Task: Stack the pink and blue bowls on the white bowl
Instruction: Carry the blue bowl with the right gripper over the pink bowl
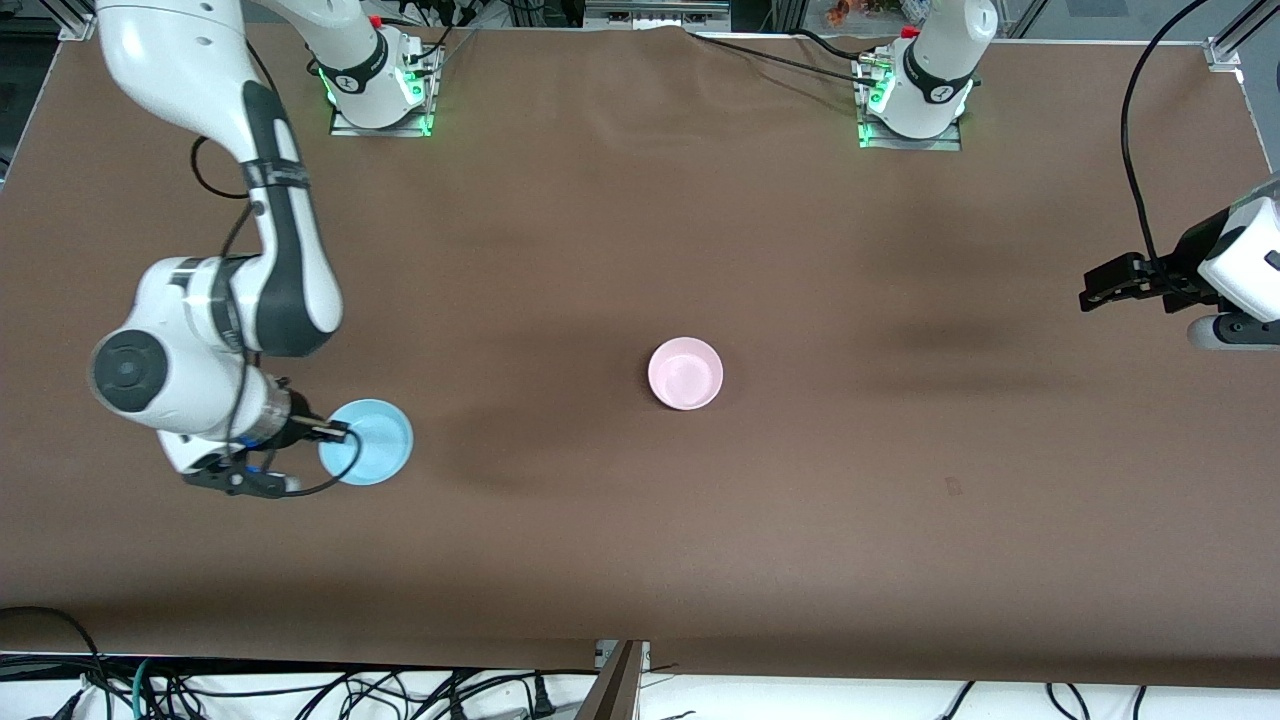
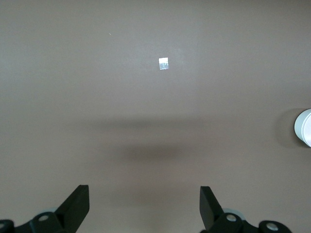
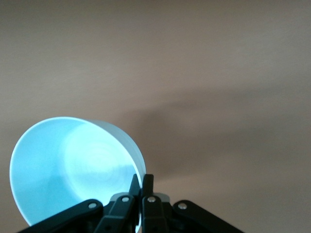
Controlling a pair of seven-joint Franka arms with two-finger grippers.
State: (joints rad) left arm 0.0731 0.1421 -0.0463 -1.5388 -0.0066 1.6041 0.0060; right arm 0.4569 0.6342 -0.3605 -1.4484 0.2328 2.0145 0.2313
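Closest to the front camera we have the blue bowl [image 1: 368,441], tilted and pinched by its rim in the right gripper [image 1: 335,432] over the right arm's end of the counter [image 1: 640,250]. In the right wrist view the two fingers [image 3: 147,187] are clamped tight on the bowl's wall, and the bowl [image 3: 73,170] hangs clear of the brown cloth, its mouth turned toward that camera.

We judge the step in hand to be carrying the blue bowl to the stack. The pink bowl [image 1: 685,373] sits upright near the middle of the counter, well apart from the blue one. Whether a white bowl lies under it we cannot tell from the front view; only pink shows.

The left gripper [image 1: 1110,290] waits over its own end of the counter with its fingers [image 2: 75,206] spread wide and nothing between them. In its wrist view a pale round thing [image 2: 303,127] shows at the edge, which we cannot name.

Next, we think, the blue bowl must travel over the pink bowl, level out, and come down centred before the fingers let go.
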